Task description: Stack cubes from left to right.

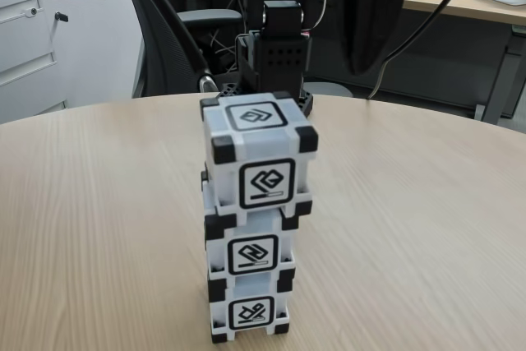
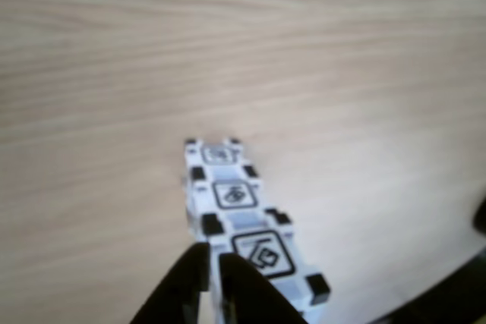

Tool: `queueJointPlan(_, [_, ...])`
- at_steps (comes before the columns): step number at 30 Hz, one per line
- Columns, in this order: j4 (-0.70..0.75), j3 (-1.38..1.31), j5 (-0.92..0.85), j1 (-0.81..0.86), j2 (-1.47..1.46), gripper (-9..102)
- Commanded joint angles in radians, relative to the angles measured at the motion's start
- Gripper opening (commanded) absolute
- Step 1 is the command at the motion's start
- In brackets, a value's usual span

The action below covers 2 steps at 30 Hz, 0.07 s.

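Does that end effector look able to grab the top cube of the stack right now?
Not right now. In the other view the end effector sits right beside the top cube, with nothing between them, and the wooden table around the stack is bare. But its fingers are shut and would have to open first.

1. Top cube (image 1: 261,154): white plastic, black corner blocks, black-framed square symbol on each visible face; upright, turned slightly off the cube beneath, resting on it.
2. Middle cube (image 1: 251,250): same make; upright, between the other two, touching both.
3. Bottom cube (image 1: 249,315): same make; stands on the wooden tabletop, carrying the column.
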Motion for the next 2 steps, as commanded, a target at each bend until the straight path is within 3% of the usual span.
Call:
queueJointPlan(1, [0.009,-0.011,-0.002,0.012,0.035,0])
queueJointPlan(2, [0.009,-0.011,0.000,0.020,0.037,0])
